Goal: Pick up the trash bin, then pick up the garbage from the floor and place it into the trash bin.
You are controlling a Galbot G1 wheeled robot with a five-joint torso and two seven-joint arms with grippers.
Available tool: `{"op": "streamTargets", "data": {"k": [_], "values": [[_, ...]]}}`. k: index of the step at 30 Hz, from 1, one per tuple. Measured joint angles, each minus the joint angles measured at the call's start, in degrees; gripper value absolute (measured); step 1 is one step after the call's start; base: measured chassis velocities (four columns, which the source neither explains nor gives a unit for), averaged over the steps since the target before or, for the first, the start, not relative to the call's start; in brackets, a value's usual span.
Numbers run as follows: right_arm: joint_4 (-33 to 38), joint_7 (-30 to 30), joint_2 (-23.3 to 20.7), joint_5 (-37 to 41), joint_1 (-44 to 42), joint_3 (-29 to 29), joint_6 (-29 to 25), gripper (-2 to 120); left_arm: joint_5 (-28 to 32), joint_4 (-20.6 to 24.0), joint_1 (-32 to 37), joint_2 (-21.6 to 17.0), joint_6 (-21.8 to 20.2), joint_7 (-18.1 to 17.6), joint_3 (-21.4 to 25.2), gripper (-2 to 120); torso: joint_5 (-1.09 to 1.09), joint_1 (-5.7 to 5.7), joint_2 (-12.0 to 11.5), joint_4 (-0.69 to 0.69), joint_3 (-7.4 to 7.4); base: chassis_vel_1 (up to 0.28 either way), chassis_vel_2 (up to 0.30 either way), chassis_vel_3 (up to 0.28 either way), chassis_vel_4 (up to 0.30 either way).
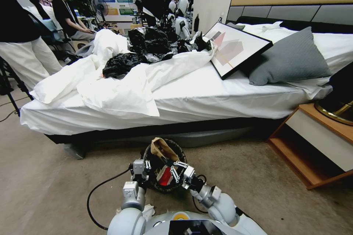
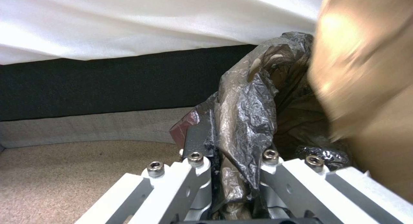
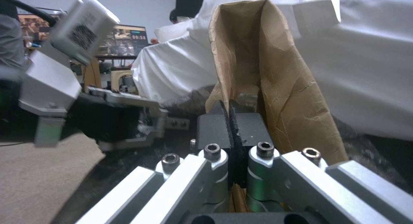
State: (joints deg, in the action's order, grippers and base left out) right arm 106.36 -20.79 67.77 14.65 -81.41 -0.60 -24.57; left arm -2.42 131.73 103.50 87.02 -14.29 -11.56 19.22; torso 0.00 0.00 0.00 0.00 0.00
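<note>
The trash bin point(image 1: 177, 149), a round bucket with a black bag point(image 2: 247, 120) over its rim, is held just off the carpet in front of the bed. My left gripper point(image 1: 146, 166) point(image 2: 221, 146) is shut on the bin's bag-covered rim at its left side. My right gripper point(image 1: 170, 167) point(image 3: 231, 120) is shut on a piece of garbage, a brown paper bag point(image 1: 161, 148) point(image 3: 266, 75), which stands upright over the bin's opening. Something red point(image 1: 165, 176) lies inside the bin. A crumpled white tissue point(image 1: 149, 211) lies on the floor by my left arm.
A bed point(image 1: 206, 99) with white sheets and black bags on top stands right behind the bin. A wooden nightstand point(image 1: 316, 147) is at the right. A black cable point(image 1: 93, 194) loops over the carpet on the left. One person stands and another sits at the far left.
</note>
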Motion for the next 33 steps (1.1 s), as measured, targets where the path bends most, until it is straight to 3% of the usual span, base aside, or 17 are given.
{"op": "streamTargets", "data": {"k": [18,33], "values": [[-3.7,0.0,0.2,-0.2,0.2,-1.0,0.0,3,0.0,0.6,0.6,-0.3,0.2,0.0,-0.1,6,0.00,0.00,0.0,0.00,0.00,0.000,0.000,0.000,0.000],[-4.7,-0.2,-0.2,-3.1,-1.4,-0.9,-1.4,60,0.2,0.9,0.4,-0.2,0.2,0.0,0.2,6,0.00,0.00,0.0,0.00,0.00,0.000,0.000,0.000,0.000]]}}
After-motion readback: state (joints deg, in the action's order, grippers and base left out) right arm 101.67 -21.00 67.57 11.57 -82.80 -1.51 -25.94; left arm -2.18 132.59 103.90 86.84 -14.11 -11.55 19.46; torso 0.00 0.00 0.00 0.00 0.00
